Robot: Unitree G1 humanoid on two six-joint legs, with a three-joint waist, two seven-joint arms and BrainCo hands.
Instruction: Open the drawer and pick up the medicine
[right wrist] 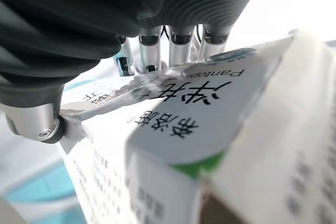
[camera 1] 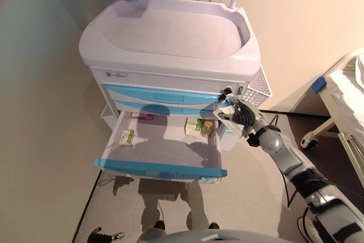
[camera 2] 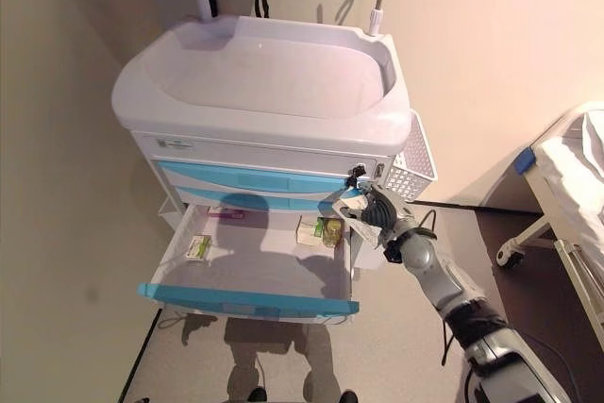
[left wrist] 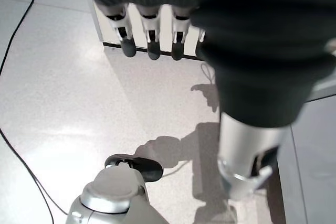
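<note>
Right hand around half-hidden medicine box

Right robot hand pinching white medicine box.

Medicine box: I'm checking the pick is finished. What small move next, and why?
Probably lift the right hand up and away from the cart: its fingers already pinch the medicine box above the open drawer's right edge.

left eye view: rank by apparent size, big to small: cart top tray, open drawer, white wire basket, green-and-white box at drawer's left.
1. cart top tray
2. open drawer
3. white wire basket
4. green-and-white box

The tray sits nearer the camera, which may inflate its lead over the drawer.
</note>
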